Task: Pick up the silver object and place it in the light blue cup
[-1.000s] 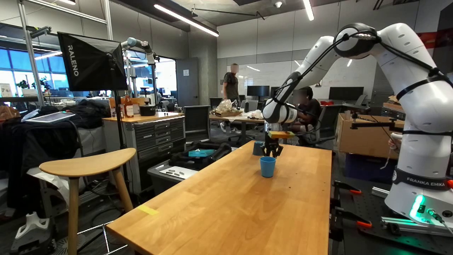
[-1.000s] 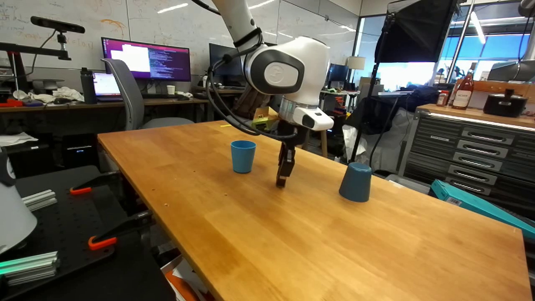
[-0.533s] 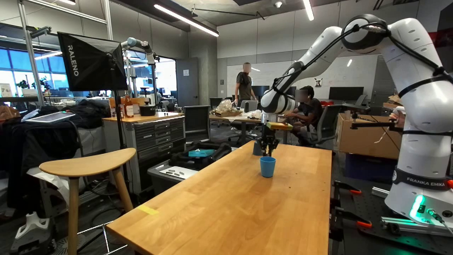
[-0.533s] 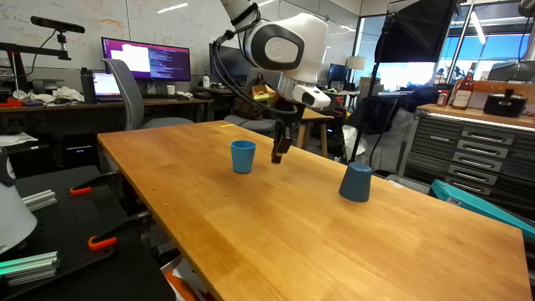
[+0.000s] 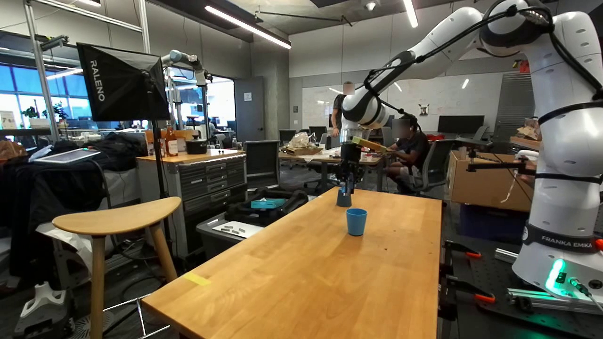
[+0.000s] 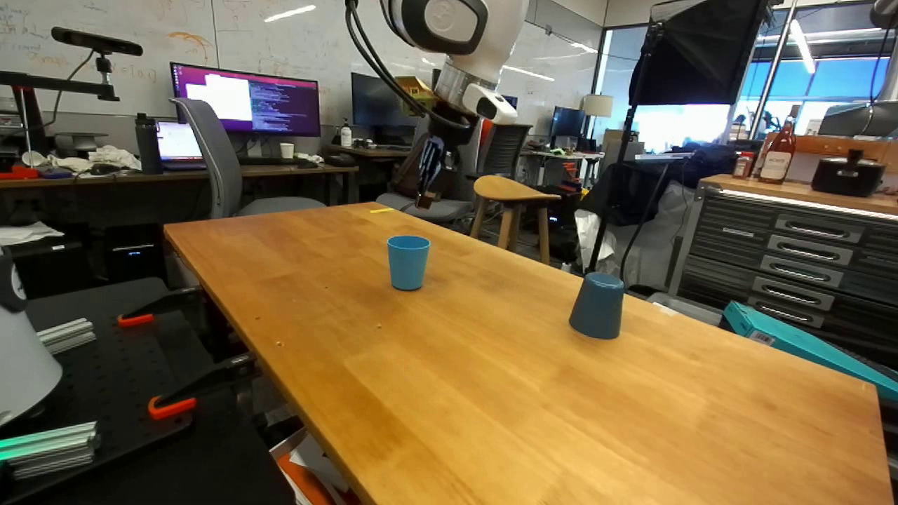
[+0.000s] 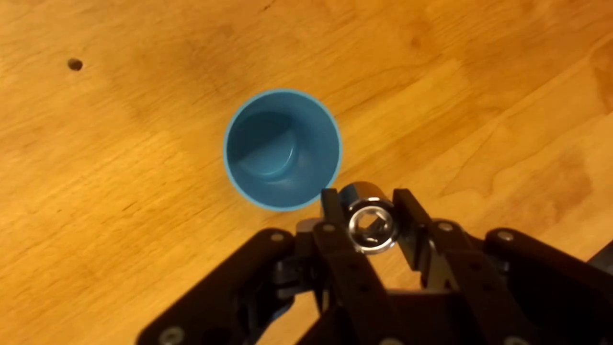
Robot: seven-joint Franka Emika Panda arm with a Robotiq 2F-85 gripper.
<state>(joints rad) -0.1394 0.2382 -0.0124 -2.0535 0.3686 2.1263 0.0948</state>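
Observation:
The silver object [image 7: 364,190] is a short shiny hollow cylinder, like a socket. My gripper [image 7: 368,207] is shut on it, with a black finger on each side. In an exterior view the gripper [image 6: 425,196] is raised well above the table; it also shows in an exterior view [image 5: 347,188]. The light blue cup [image 7: 311,151] stands upright with its mouth open and looks empty. In the wrist view the fingertips appear beside its rim. The cup shows in both exterior views [image 5: 356,222] [image 6: 407,264]. The silver object is hard to make out there.
A darker blue cup [image 6: 597,306] stands upside down on the wooden table [image 6: 449,393]; it is partly behind the gripper in an exterior view [image 5: 344,199]. A stool [image 5: 118,216] and a black case [image 5: 264,205] stand beside the table. Clamps [image 6: 172,408] grip the near edge.
My gripper has risen from near the table to well above it and moved toward the light blue cup's side, away from the darker cup. The cups have not moved.

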